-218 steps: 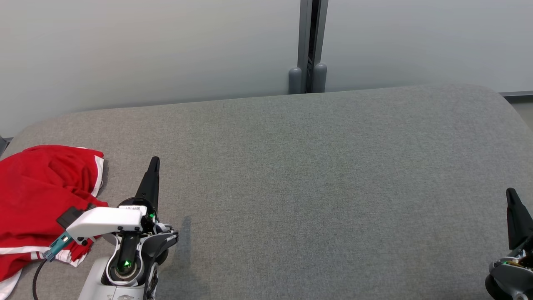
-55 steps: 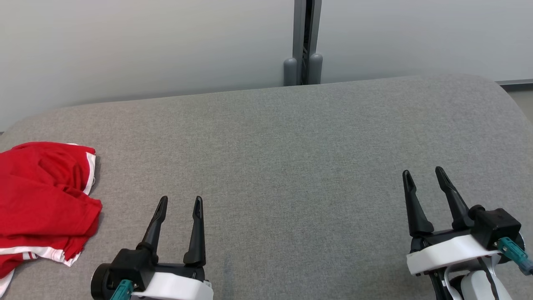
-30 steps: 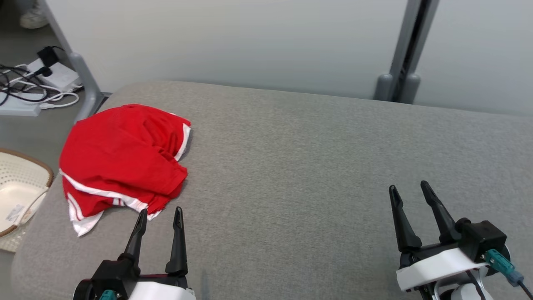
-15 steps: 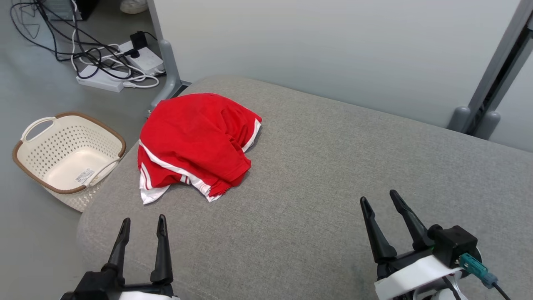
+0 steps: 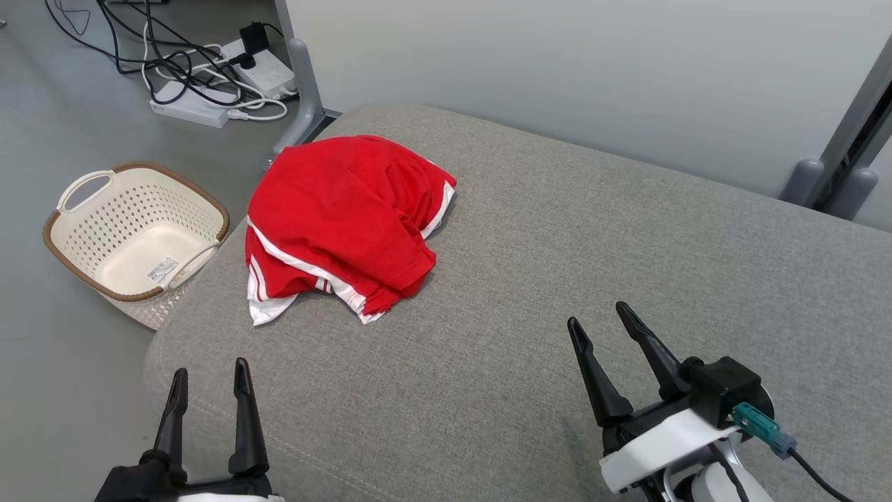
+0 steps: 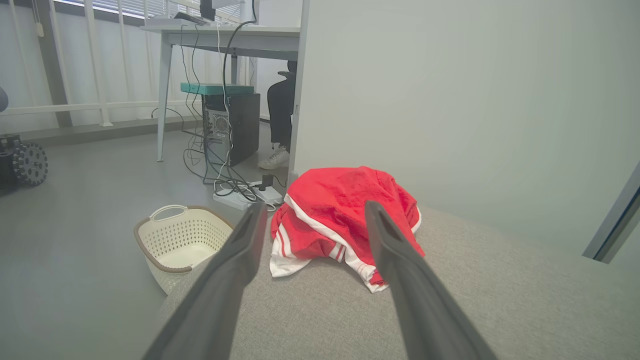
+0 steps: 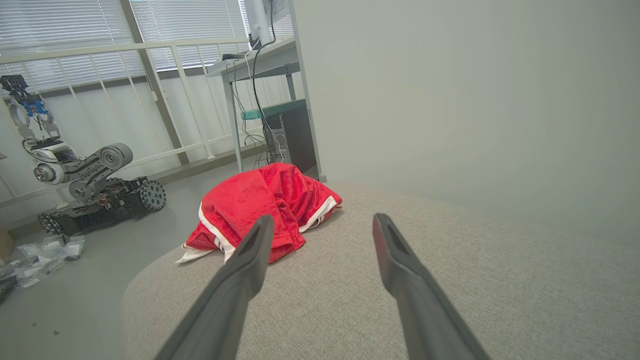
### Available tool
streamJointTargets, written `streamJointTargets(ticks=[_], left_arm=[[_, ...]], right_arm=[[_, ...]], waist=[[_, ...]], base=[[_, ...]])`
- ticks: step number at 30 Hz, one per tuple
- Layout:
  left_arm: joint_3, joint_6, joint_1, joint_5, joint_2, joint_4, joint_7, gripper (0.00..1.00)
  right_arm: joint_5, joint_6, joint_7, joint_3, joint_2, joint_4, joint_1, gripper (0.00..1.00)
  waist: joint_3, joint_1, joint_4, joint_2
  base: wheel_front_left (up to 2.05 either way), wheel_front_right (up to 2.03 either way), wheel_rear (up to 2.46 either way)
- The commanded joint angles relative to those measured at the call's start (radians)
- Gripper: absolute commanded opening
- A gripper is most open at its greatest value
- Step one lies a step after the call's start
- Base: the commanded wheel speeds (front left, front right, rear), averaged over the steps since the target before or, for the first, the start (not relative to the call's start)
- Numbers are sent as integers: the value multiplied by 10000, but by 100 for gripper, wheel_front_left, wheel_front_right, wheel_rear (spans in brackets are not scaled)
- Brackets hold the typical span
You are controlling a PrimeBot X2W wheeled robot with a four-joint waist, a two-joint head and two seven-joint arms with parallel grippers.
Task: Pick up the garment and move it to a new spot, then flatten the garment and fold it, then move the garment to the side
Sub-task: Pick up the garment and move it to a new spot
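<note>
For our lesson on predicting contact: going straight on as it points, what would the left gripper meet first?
Probably the red garment, seen ahead between the left gripper's open fingers; it might graze the grey cushion first, depth being unclear.

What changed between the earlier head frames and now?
The head camera swung left, bringing the basket into frame; that is the camera moving, not the things. The left gripper drew back from beside the red garment and now points forward, open and empty, like the right gripper. The red garment stayed in its heap on the grey cushion.
</note>
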Motion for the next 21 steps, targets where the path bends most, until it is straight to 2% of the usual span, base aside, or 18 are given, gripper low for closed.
streamJointTargets(ticks=[1,6,21], left_arm=[[45,25,54,-22,42,-46,-41,100],[-9,84,-30,-26,42,-17,-41,100],[-117,-103,-179,-31,40,212,-41,100]], right_arm=[[39,1,-14,-7,-62,39,-94,100],[49,1,-14,-25,-62,98,-125,100],[126,1,-14,-187,-61,32,141,100]], waist=[[3,0,-2,0],[-15,0,-27,0],[-111,0,-87,0]], base=[[0,0,0],[0,0,0],[0,0,0]])
